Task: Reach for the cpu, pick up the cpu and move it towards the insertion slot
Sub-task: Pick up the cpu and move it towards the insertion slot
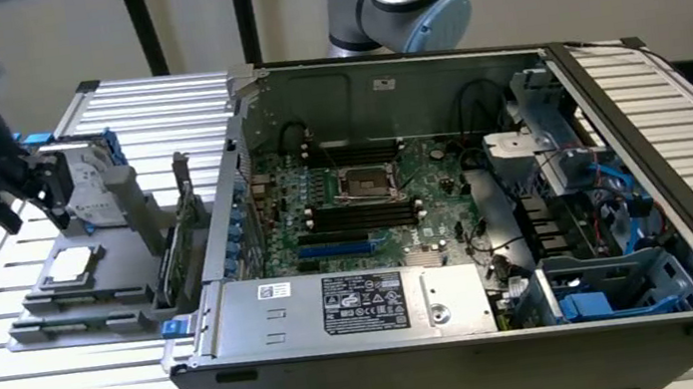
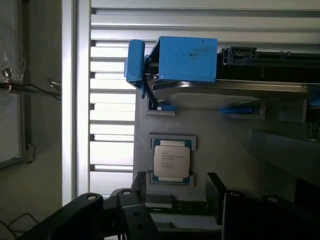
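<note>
One step underway: reach. The hand is held spread apart above the cpu; a squared, centred descent is called for.

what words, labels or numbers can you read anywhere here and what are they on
Nothing here reads clearly enough to quote.
cpu: several printed lines on its metal top, too blurred to read.
power supply label: black with white print and marks, too small to read.
white sticker beside it: too small to read.
small sticker on the case's far wall: too small to read.
blue bracket: a faint scrawl, not legible.
</note>
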You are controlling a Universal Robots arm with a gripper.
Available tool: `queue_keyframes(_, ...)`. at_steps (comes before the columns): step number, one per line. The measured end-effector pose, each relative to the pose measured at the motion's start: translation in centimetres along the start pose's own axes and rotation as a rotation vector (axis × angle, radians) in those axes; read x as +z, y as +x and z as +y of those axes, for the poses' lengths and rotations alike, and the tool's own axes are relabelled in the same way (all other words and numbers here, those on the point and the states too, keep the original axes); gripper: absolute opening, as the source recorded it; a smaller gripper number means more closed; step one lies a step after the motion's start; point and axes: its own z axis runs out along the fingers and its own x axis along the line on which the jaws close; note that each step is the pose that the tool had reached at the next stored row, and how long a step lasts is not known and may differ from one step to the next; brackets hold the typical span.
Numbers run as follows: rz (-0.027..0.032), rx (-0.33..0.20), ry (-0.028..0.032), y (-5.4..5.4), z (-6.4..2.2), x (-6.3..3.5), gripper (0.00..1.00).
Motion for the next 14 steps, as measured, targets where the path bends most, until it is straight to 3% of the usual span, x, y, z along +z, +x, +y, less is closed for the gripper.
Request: queue_keyframes(14, 0.0001, 0.0, -0.0001, -0.1, -0.15, 2.54, 0.6)
